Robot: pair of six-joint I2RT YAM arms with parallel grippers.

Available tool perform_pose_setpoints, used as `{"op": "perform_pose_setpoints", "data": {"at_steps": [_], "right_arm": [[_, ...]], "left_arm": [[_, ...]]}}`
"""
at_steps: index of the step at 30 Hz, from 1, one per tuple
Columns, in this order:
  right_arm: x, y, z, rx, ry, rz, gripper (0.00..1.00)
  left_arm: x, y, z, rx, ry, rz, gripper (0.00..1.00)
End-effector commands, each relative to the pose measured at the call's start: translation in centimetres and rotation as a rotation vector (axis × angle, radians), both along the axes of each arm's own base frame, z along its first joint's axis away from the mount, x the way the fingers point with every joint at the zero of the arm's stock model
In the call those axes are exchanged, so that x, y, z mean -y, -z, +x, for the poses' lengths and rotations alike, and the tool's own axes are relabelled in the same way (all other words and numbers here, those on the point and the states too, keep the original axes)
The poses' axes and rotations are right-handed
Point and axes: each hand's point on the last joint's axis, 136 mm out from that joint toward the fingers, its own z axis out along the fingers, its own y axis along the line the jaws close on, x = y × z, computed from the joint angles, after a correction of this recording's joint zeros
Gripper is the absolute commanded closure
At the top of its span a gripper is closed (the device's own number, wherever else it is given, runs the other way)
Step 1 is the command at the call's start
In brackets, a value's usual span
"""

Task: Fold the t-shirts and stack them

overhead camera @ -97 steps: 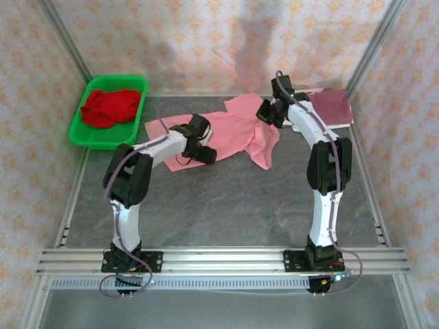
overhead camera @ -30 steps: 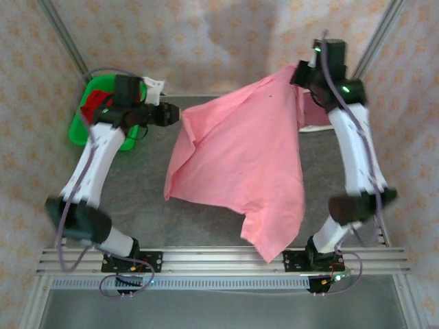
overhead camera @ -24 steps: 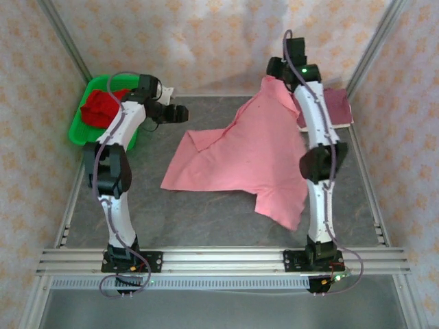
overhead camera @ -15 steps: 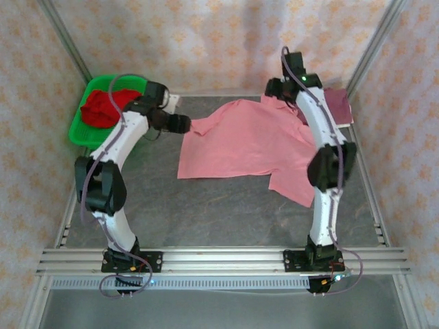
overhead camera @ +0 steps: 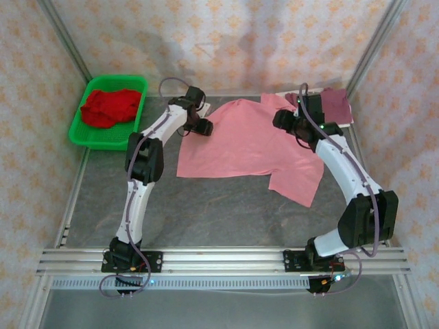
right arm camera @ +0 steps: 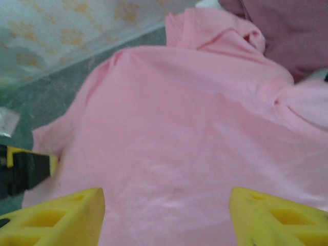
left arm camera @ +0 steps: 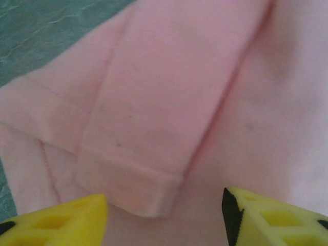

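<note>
A large salmon-pink t-shirt lies spread flat across the back middle of the table, one sleeve trailing toward the front right. My left gripper is at its back left corner, open, and its yellow fingertips straddle a folded hem without pinching it. Over the shirt's right shoulder, my right gripper is also open, and the pink cloth lies smooth below its spread fingers. A red t-shirt is bunched in the basket. A maroon t-shirt lies at the back right corner.
The green mesh basket stands at the back left, against the patterned wall. Bare grey tabletop stretches in front of the pink shirt. Aluminium frame posts rise at both back corners, and a rail runs along the near edge.
A second ago my right gripper held the pink shirt up in the air. It has since come down flat on the table, the right gripper has let go, and the right arm has risen above it.
</note>
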Motion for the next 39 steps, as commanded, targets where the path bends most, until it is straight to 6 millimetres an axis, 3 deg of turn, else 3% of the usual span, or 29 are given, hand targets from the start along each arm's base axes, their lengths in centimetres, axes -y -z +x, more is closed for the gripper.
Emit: {"op": "perform_pose_setpoints", "data": {"at_steps": [1,3,6,9,12,14,15,17,22,26,27,30,33,39], "right_arm": [[0.7,-0.7,-0.7,0.036,0.033,0.014,0.35],[0.5,0.1,-1.2,0.015,0.029,0.026,0.35],[0.5,0.6,-1.8,0.008,0.032,0.038,0.36],[0.7,0.7,-2.1,0.01,0.039,0.037,0.36],[0.7,0.8,-2.1,-0.002,0.039,0.033,0.36],[0.7,0.6,-2.1,0.004,0.039,0.031,0.36],[0.7,0.4,-2.0,0.008,0.037,0.033,0.36],[0.5,0.4,-1.8,0.013,0.025,0.037,0.35],[0.2,1.6,-1.4,-0.018,0.022,0.046,0.36],[0.3,1.7,-1.2,-0.019,0.027,0.039,0.36],[0.4,1.7,-1.2,-0.017,0.03,0.034,0.36],[0.5,1.7,-1.2,-0.016,0.034,0.027,0.36],[0.5,1.9,-1.2,-0.022,0.033,0.032,0.36],[0.4,2.0,-1.2,-0.022,0.037,0.038,0.37]], "left_arm": [[-0.9,-1.7,0.8,0.026,-0.04,0.019,0.48],[-1.3,-0.8,1.2,0.013,-0.057,0.025,0.53],[-2.4,-0.4,1.7,-0.004,-0.085,0.045,0.82],[-3.0,-1.7,2.1,0.029,-0.1,0.044,0.85],[-2.9,-4.0,2.6,0.08,-0.101,0.025,0.99],[-2.9,-4.7,3.0,0.098,-0.118,0.005,1.0],[-3.1,-4.7,2.9,0.085,-0.133,-0.011,0.93],[-2.9,-4.1,2.4,0.045,-0.15,-0.037,0.63],[-2.1,-1.3,1.0,-0.019,-0.176,-0.08,0.46],[-1.4,0.2,0.6,-0.058,-0.172,-0.083,0.45],[-1.3,0.5,0.5,-0.064,-0.171,-0.083,0.47],[-0.9,1.0,0.4,-0.072,-0.163,-0.088,0.78],[-1.0,0.8,0.4,-0.064,-0.175,-0.091,0.96],[-2.2,-1.3,-0.8,-0.005,-0.22,-0.077,1.0]]}}
